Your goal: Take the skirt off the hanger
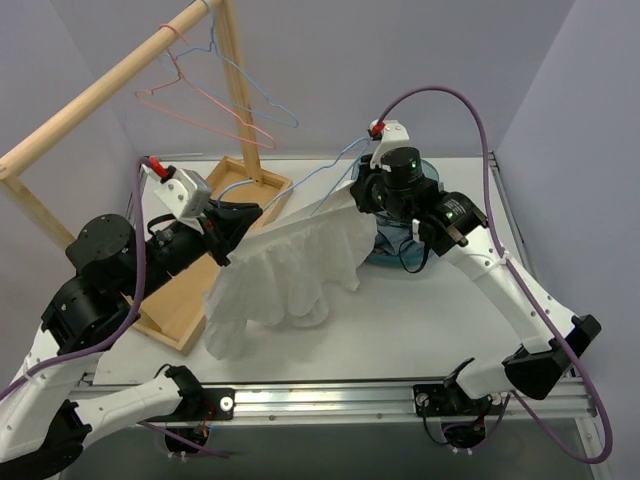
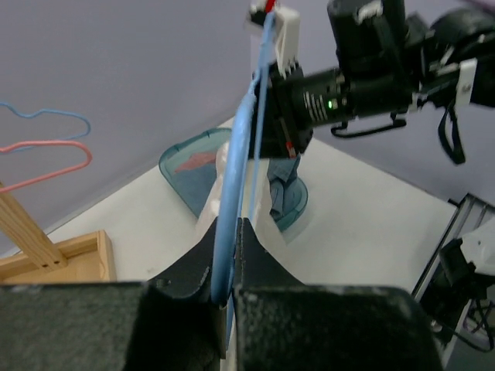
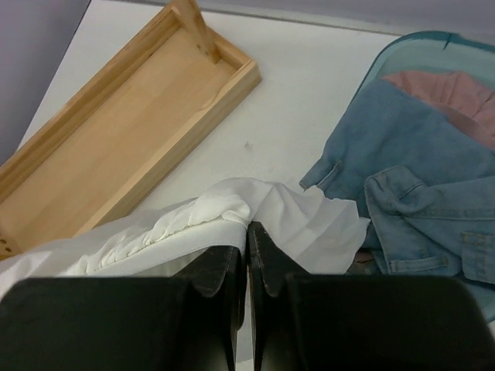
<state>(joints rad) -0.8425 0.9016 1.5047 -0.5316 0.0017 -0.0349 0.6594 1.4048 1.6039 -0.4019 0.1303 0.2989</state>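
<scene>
Left gripper (image 2: 230, 236) is clamped shut on the wire of the blue hanger (image 2: 236, 154). The right gripper (image 3: 247, 236) is pinched closed on the upper edge of the white skirt (image 1: 300, 265). The skirt droops between the arms, its hem hanging above the table (image 1: 420, 320) at centre. At the skirt's 3 o'clock sits a blue tub (image 3: 421, 37) holding denim (image 3: 410, 193), and at its 9 o'clock a wooden tray (image 1: 165, 320).
</scene>
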